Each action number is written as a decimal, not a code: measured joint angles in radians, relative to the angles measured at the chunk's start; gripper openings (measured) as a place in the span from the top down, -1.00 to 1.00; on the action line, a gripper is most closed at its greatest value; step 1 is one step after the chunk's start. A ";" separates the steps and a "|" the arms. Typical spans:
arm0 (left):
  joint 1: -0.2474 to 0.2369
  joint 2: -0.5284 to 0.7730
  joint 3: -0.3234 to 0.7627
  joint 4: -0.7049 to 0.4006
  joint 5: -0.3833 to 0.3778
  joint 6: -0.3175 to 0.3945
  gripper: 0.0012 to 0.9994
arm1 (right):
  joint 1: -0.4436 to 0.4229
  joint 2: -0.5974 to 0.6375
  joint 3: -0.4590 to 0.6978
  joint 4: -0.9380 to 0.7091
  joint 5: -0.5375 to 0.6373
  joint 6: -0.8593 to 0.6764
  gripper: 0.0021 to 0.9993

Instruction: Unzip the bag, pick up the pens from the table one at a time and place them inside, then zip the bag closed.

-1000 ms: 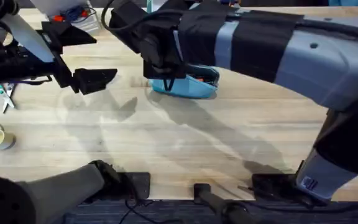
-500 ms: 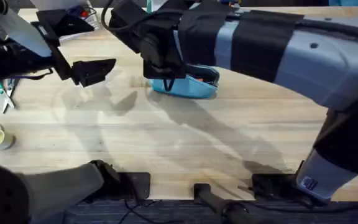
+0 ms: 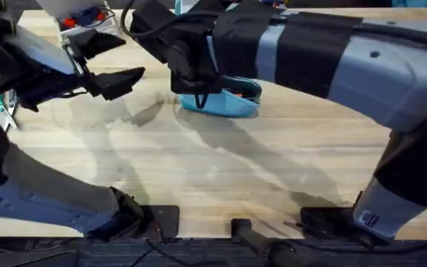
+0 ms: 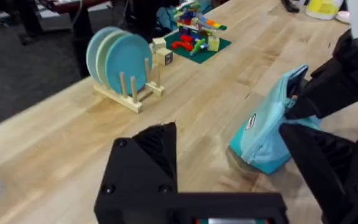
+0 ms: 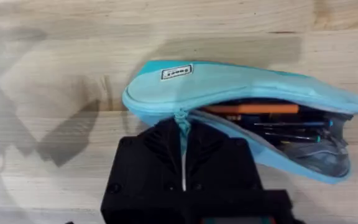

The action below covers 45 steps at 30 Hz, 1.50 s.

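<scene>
Three blue and pale green plates (image 4: pixel 118 57) stand upright in a wooden rack (image 4: pixel 129 93). Beside them, a coloured brick model (image 4: pixel 194 28) on a green baseplate. Scissors (image 3: pixel 2 107) lie far left.

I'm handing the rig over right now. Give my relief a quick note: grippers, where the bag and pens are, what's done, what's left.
Right gripper: shut on the zipper pull at one end of the bag.
Left gripper: holding nothing, above the table off to the bag's left; wide open.
Bag: lying on the table, mouth open along most of its length.
Pens: inside the bag, seen through the open mouth; no loose pen seen on the table.
Done: unzipping, loading pens.
Left: draw the zipper along the full length to close. The left gripper may need to steady the bag.
</scene>
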 joint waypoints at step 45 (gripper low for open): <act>-0.261 0.056 0.000 0.075 -0.131 -0.016 -0.66 | 0.000 0.000 0.000 0.000 0.000 0.000 0.94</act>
